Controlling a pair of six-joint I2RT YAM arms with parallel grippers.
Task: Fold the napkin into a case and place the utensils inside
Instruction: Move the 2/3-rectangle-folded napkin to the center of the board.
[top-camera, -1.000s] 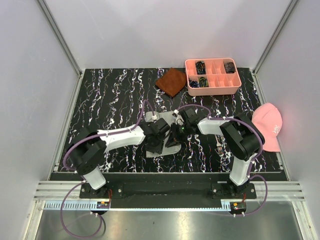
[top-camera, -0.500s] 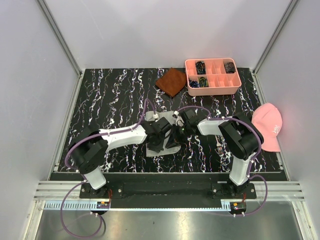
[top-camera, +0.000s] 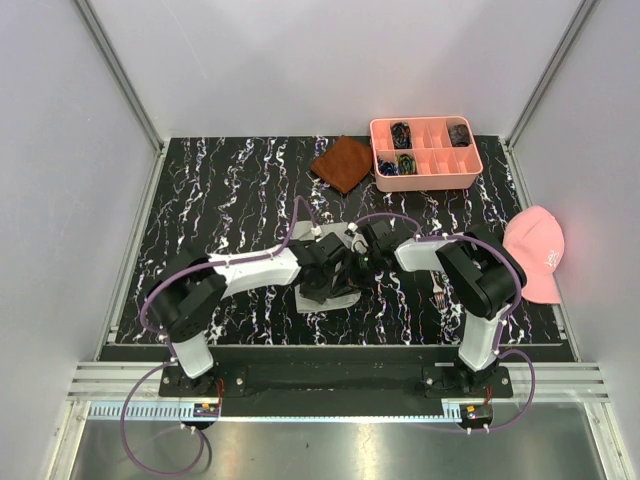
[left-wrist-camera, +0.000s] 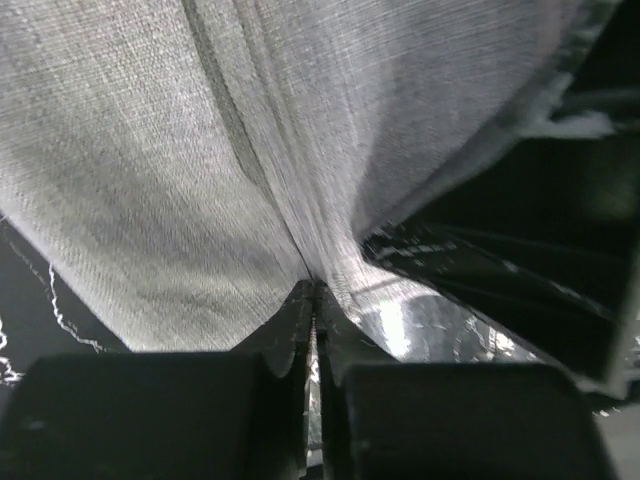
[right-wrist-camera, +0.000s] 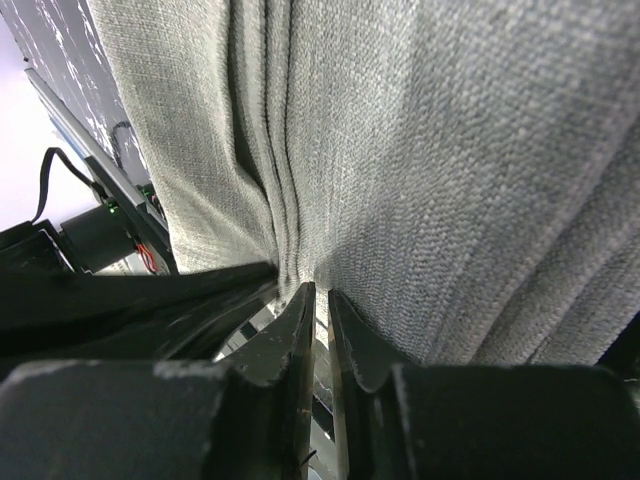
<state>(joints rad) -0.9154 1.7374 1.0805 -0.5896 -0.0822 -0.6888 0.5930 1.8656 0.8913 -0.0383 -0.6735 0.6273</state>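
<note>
The light grey napkin (top-camera: 338, 299) lies bunched at the middle of the table, mostly hidden under both wrists in the top view. My left gripper (top-camera: 334, 272) is shut on a fold of it; in the left wrist view the napkin (left-wrist-camera: 190, 150) rises taut from the closed left gripper (left-wrist-camera: 316, 292). My right gripper (top-camera: 353, 268) meets it from the right, and in the right wrist view the right gripper (right-wrist-camera: 320, 292) is shut on pleated layers of the napkin (right-wrist-camera: 450, 160). A silver fork (top-camera: 438, 293) lies on the table just in front of the right forearm.
A rust-brown cloth (top-camera: 343, 163) lies at the back centre. Beside it stands a pink compartment tray (top-camera: 425, 181) with small dark items. A pink cap (top-camera: 537, 252) rests off the table's right edge. The two wrists are close together.
My left gripper has shut on the napkin and shifted right toward the right gripper. The grey cloth seen from above has drawn in under the wrists. The right gripper has kept its hold.
</note>
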